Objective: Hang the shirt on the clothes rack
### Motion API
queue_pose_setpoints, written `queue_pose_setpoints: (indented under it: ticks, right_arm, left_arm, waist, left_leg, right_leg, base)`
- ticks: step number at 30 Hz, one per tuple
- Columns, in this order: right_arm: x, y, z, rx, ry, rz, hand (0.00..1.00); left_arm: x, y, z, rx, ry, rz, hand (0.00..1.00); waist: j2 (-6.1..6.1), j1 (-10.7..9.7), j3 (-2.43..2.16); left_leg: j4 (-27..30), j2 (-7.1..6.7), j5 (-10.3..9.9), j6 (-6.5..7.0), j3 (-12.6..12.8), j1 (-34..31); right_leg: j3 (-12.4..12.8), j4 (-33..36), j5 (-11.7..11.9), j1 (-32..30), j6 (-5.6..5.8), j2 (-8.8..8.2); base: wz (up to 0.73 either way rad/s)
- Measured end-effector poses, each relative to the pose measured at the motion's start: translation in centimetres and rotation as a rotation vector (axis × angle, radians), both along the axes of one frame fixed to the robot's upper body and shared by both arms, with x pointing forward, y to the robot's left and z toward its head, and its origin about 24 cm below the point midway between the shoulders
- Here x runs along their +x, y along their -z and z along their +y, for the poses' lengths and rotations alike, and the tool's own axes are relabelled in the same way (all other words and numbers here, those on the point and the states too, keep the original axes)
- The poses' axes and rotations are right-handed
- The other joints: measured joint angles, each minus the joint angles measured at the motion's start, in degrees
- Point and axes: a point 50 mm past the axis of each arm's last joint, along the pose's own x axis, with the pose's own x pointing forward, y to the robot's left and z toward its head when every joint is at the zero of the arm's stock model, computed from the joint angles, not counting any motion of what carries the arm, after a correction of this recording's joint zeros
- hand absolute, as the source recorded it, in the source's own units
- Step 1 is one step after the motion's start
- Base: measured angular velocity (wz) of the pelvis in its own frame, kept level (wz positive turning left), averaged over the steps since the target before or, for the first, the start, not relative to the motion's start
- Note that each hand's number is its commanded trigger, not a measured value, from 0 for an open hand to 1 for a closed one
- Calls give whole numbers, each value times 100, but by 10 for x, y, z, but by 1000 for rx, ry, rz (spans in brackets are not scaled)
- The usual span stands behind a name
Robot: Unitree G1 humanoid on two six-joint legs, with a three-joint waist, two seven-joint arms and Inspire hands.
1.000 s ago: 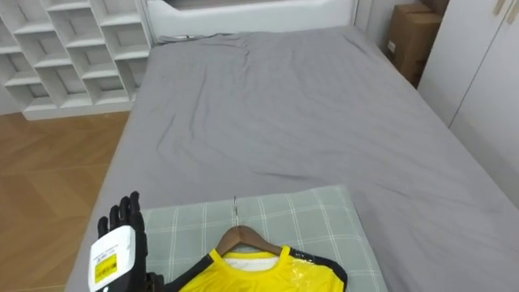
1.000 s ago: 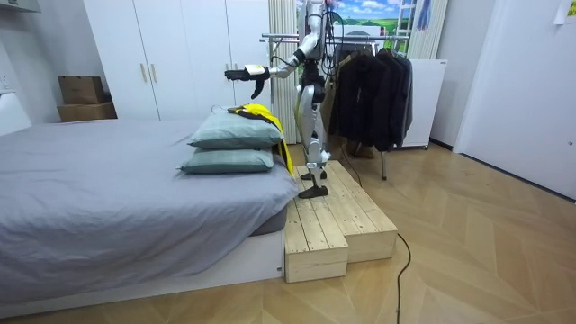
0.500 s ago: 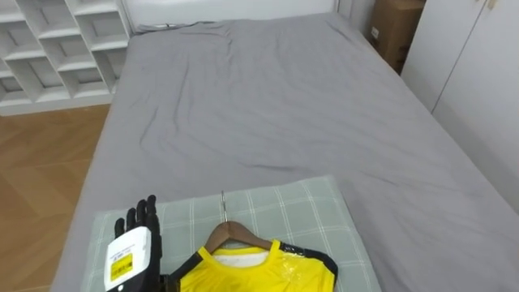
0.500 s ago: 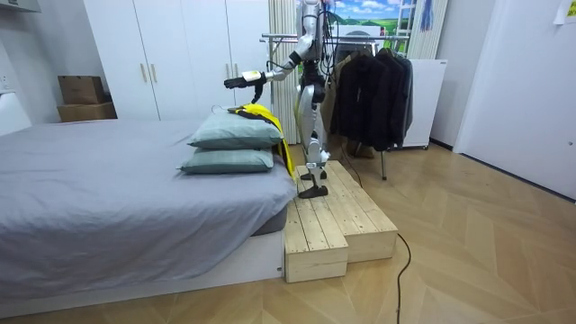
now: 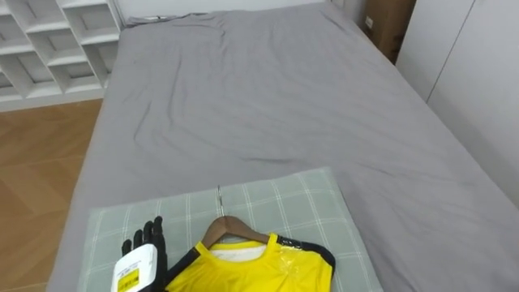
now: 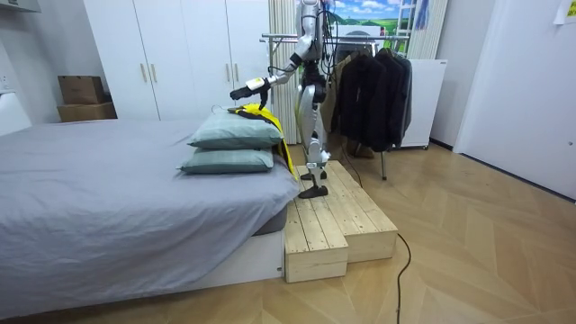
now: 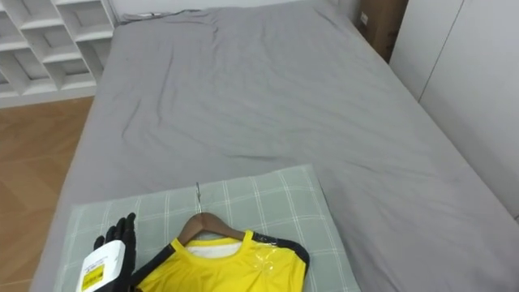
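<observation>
The yellow shirt, on a wooden hanger, lies on the checked pillow at the near end of the bed. The left hand is over the pillow's left part, just beside the shirt. Its fingers are straight and slightly spread, holding nothing.

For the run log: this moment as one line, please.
left hand: fingers open, over checked pillow, left of yellow shirt | yellow shirt: on wooden hanger, lying on pillow, ungrasped | robot: on wooden platform by bed
</observation>
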Motion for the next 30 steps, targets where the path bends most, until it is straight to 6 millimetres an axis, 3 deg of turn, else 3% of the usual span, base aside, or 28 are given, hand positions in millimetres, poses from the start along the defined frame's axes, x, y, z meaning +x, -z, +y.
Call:
queue_pose_setpoints:
  ticks: [11,19,30]
  right_arm:
    - [13,-1,5,3,23,-75,0]
    - [14,0,10,38,74,-117,0]
    - [23,0,17,84,158,-183,0]
  left_arm:
    - [-14,17,2,-38,-15,126,0]
    - [-24,25,6,-31,-26,191,0]
    - [-12,23,7,-49,-18,186,0]
  waist:
    - [-46,121,21]
    - [-113,148,-9]
    - [-125,156,-6]
  left_leg:
    - [-14,34,1,1,69,-25]
    - [-38,32,2,-1,86,-21]
    - [52,38,8,2,79,-220]
  right_leg:
    - [62,13,0,-90,0,15]
    - [79,6,0,-89,0,13]
    - [24,12,1,-265,-1,13]
  base:
    - [-3]
    - [0]
    - [1]
